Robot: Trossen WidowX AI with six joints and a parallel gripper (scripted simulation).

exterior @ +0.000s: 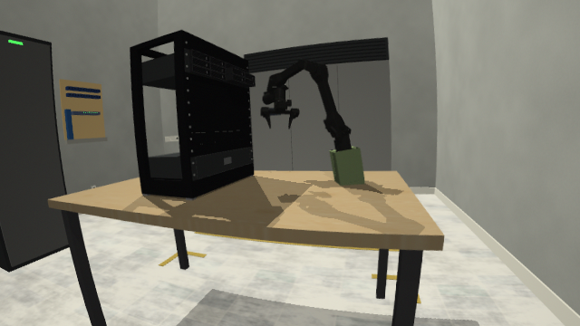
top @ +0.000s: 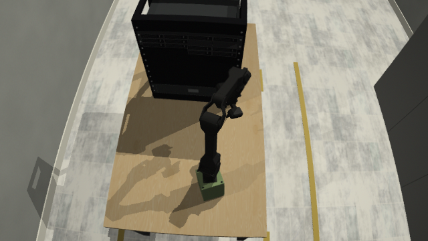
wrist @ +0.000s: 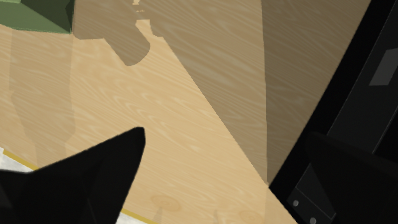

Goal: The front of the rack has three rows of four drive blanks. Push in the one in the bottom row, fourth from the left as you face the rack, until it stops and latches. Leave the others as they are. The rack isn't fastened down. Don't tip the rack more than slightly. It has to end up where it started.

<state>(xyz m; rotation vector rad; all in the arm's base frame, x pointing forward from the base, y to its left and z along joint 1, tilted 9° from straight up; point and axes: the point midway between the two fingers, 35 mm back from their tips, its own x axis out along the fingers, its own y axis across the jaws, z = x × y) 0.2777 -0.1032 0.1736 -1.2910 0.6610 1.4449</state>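
Hanging high above the counter (exterior: 317, 217), the gripper (exterior: 279, 119) points downward in front of the rack (exterior: 183, 113), near its right front corner and apart from it. Fingers (exterior: 269, 119) released and spread wide, nothing between them. In the wrist view one dark finger (wrist: 90, 175) fills the lower left, another sits at lower right over the rack's dark face; pale wood grain and a broad shadow lie between. Rack black, open-framed, upright at the far end of the wooden counter, its base flat on the surface. Drive blanks (top: 190, 41) form a band of narrow panels near the top of the front face, seen from above as three thin rows. Target blank, bottom row at the right end (top: 227, 52), lies higher than the gripper in the exterior view and is untouched. Whether it sits proud of its neighbours cannot be told; the front is too dark. A wider panel with a small grey plate (top: 193, 90) runs across the rack's lower front. Arm (exterior: 333, 113) rises from a green pedestal (exterior: 355, 169) near the counter's other end, elbow high, forearm reaching toward the rack. Long shadows of arm and rack cross the wood. Beyond: a dark cabinet (exterior: 27, 149) at left, a poster (exterior: 82, 110) on the grey wall, a yellow floor line (top: 305, 134).
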